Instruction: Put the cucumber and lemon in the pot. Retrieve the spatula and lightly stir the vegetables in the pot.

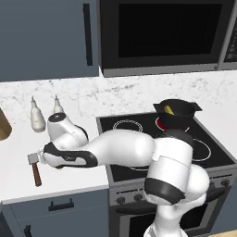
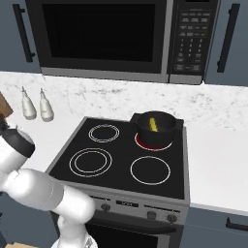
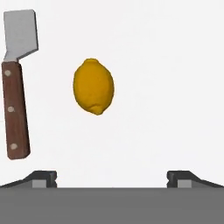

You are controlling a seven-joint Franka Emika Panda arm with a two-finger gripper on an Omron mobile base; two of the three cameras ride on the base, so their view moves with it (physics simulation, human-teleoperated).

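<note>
So far the cucumber [image 2: 153, 124] lies in the pot [image 2: 156, 130] on the stove, while the lemon [image 3: 93, 86] and spatula [image 3: 17, 83] wait on the desk beneath the open, empty fingers [image 3: 43, 178], so lemon and stirring remain.

base views flank stove [image 1: 139, 134] – hand view looks down

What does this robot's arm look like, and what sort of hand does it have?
The arm is a chain of smooth, rounded, glossy white segments with dark bands at the joints, and no cables are visible. Its hand is no real hand but a simple gripper with two small dark fingertips, each with a paler grey patch on it.
</note>
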